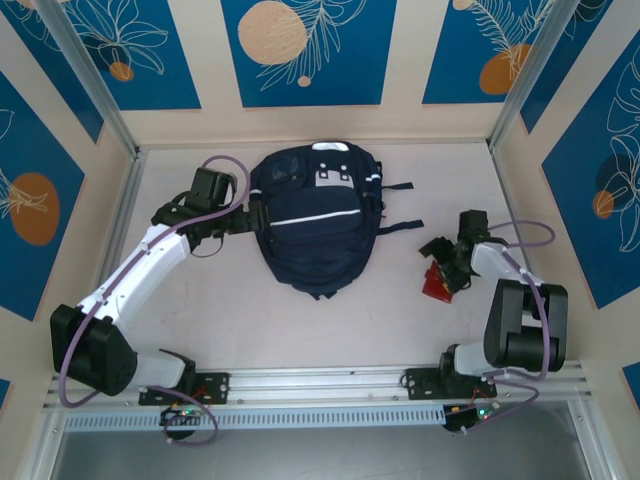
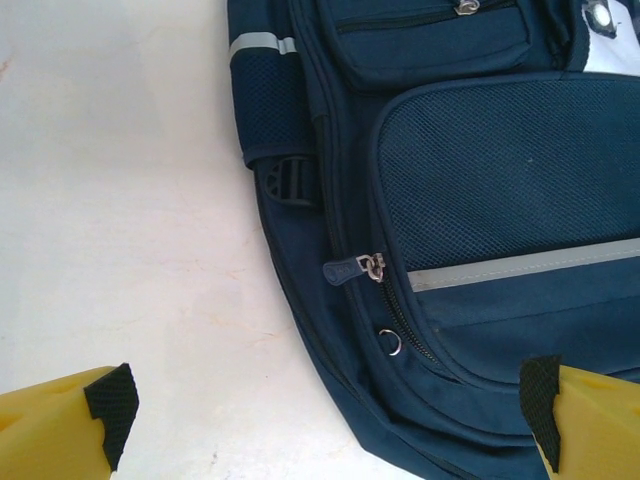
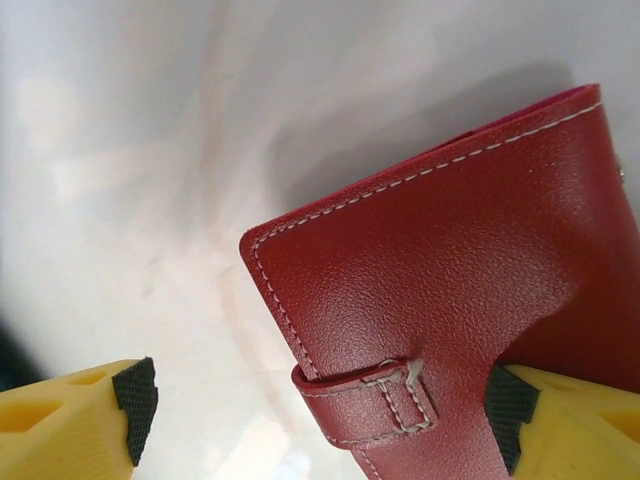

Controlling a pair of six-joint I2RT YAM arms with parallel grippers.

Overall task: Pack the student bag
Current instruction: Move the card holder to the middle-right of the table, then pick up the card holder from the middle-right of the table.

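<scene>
Student bag (image 1: 315,225) lay flat on the table (image 1: 200,320), front face up. It sat midway between the left and right edges and close to the far edge, with its top end toward that edge. Two dark straps (image 1: 400,228) trailed from its right side across the table surface.

Left gripper (image 1: 252,215) stood at the bag's left side, just beside the fabric. In the left wrist view its jaws were spread wide and held nothing; one yellow finger was over bare table and the other over the bag's lower front. Between them were noted a zipper pull (image 2: 355,268), a small metal ring (image 2: 390,341) just below it, a grey reflective stripe (image 2: 520,265) and a mesh panel (image 2: 500,160). A dark plastic buckle (image 2: 290,182) sat at the bag's side edge.

Right gripper (image 3: 320,405) was near the right edge of the table, well apart from the bag. Its jaws were wide, set astride the strap-loop end of a red leather case (image 3: 450,280) with pale stitching. One pad (image 3: 508,405) was at the case's cover, though contact could not be confirmed; the other pad was clear of it, over the table. The case lay on the table and was not gripped.
</scene>
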